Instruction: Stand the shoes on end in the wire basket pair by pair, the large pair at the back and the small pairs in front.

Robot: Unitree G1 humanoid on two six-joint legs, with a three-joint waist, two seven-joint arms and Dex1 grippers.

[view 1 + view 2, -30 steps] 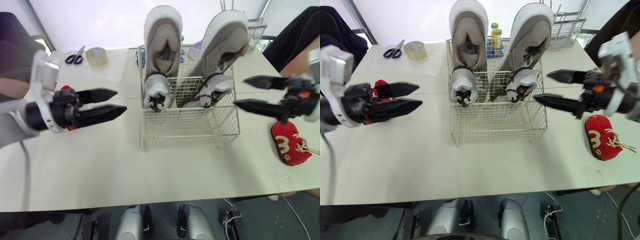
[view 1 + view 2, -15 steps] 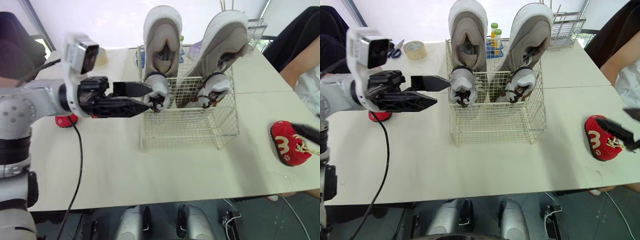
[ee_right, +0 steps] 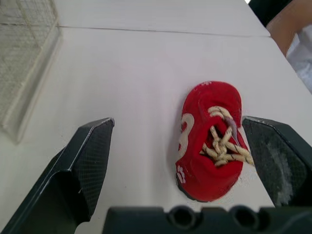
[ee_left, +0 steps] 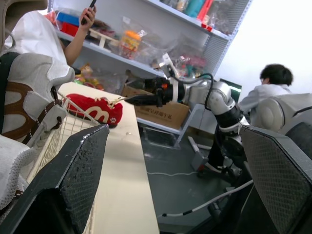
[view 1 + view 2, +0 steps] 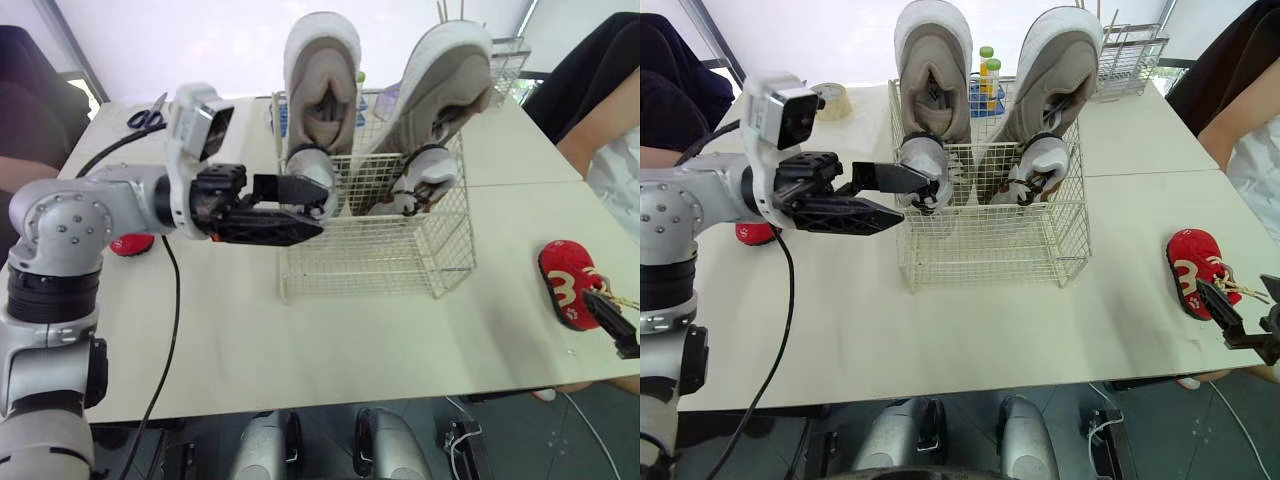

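Note:
The wire basket (image 5: 360, 262) stands mid-table. Two large beige shoes (image 5: 322, 85) (image 5: 452, 80) stand on end at its back, and two small white-grey shoes (image 5: 316, 182) (image 5: 426, 172) stand in front of them. My left gripper (image 5: 308, 207) hovers open at the basket's front left corner, beside the left small shoe. One small red shoe (image 3: 210, 141) lies near the right table edge. My right gripper (image 3: 178, 124) is open just short of that shoe, with the shoe in view between its raised fingers. A second red shoe (image 5: 130, 243) lies on the left, behind my left arm.
Scissors (image 5: 148, 112) and a tape roll (image 5: 828, 98) lie at the back left. Bottles (image 5: 990, 62) and a second wire rack (image 5: 1135, 50) stand behind the basket. One person sits at the right (image 5: 600, 110), another at the left (image 5: 30, 100).
My left gripper swung right from the table's left side to the basket's front left corner. My right gripper dropped from beside the basket to the right front edge, by the red shoe.

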